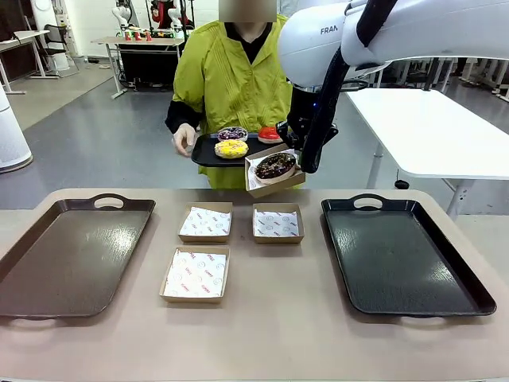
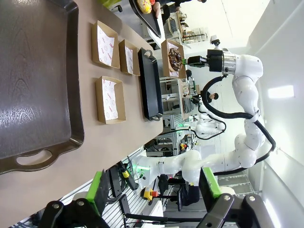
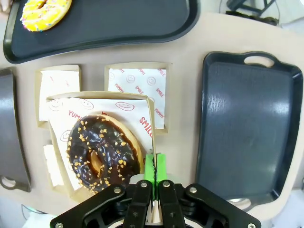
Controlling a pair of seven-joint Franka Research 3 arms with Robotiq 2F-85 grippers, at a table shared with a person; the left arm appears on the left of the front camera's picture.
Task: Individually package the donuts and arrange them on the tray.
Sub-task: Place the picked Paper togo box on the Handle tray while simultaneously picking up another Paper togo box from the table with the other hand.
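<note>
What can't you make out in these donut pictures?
Right wrist view: the yellow donut is cut off by the top edge.
Front view: the handheld tray has its right end partly hidden behind the raised box.
Front view: the print on the box liners is too small to read.

We see right gripper [image 3: 155,164] pinched on the box [image 3: 99,95] rim, chocolate donut [image 3: 111,142] inside; yellow donut [image 3: 45,12] on black tray [image 3: 118,23].

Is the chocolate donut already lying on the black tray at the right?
No, the chocolate donut sits in a box that the right tool holds by its rim in the air, away from the black tray.
</note>
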